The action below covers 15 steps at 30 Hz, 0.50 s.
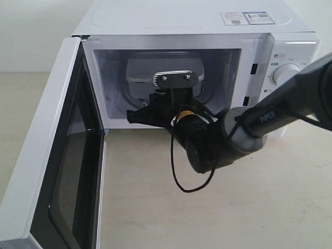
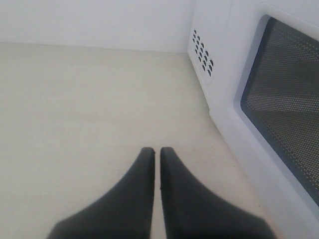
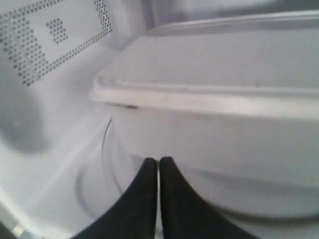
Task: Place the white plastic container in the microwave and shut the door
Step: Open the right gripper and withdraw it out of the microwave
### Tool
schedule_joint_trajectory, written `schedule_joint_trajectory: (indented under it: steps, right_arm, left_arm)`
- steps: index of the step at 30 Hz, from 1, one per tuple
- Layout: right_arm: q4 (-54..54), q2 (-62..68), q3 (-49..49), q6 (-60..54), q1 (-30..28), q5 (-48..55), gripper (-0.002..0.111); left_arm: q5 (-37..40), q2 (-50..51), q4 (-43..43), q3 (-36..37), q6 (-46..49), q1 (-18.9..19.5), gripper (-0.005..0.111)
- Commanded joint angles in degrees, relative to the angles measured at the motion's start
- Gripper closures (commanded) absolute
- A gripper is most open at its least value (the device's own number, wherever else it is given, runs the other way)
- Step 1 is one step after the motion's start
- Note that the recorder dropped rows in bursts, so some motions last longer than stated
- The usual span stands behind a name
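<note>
A: Start with our right fingers (image 3: 142,204): they are pressed together tip to tip, with nothing between them.

B: Agreed, clenched and empty. Their tips point at the side wall of the translucent white rectangular plastic container (image 3: 214,79), below its lid rim. Touching or just short of it, we cannot tell.

A: Closed tips make a blunt nose, so we judge they are set to nudge the box, not to lift it.

B: The container sits on the round glass turntable (image 3: 94,184), inside the white boxy microwave (image 1: 155,21), towards the back.

A: So the placing looks done. Our black right arm (image 1: 270,119) reaches in through the cavity's mouth, which blocks the white hinged door (image 1: 41,155); that stands swung wide on the left.

B: And our left fingers (image 2: 134,199)?

A: Also closed together on nothing, hanging over the pale bench (image 2: 75,124) beside the door. That is well placed, we think, to push it closed once the right arm is out.
</note>
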Motion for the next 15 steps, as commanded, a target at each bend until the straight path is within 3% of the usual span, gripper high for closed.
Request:
schedule_joint_trajectory:
  steps: [1, 10, 15]
  right_arm:
    - [3.5, -7.0, 8.2, -0.1, 1.8, -5.4, 0.108]
    - [8.7, -28.3, 29.0, -0.5, 7.5, -5.4, 0.108]
    - [8.6, -42.4, 36.3, -0.1, 8.0, 4.8, 0.108]
  left_arm:
    - [0.0, -0.1, 0.2, 0.2, -0.5, 0.1, 0.102]
    - [0.0, -0.1, 0.2, 0.2, -0.5, 0.1, 0.102]
    - [0.0, -0.1, 0.2, 0.2, -0.5, 0.1, 0.102]
